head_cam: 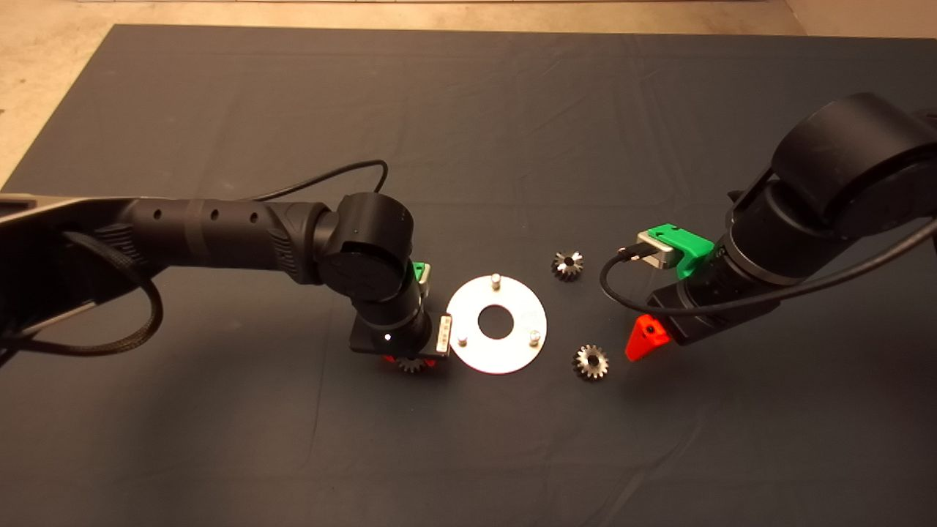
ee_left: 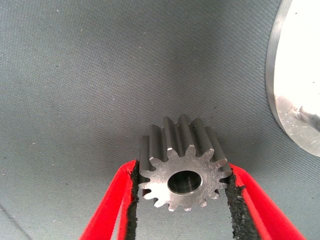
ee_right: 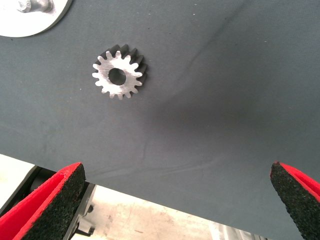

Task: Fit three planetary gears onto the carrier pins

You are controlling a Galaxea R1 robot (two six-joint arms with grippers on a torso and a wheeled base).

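My left gripper clamps one planetary gear between its pads, just beside the disc and its bare carrier pins. My right gripper hangs wide open, a second gear lying ahead of its fingers, the third gear off to one side.

The mat is seen as dark, matt woven cloth, finely textured and lightly creased. The planetary gears are shown as bare metal, with a brushed, faintly scratched face and darker machined teeth; the same dull silver finish is seen on another gear. The disc is rendered as pale, smooth, satin metal, and its carrier pins as brighter polished metal. The fingers are made of glossy red plastic, lined with rough, crumbly black pads.
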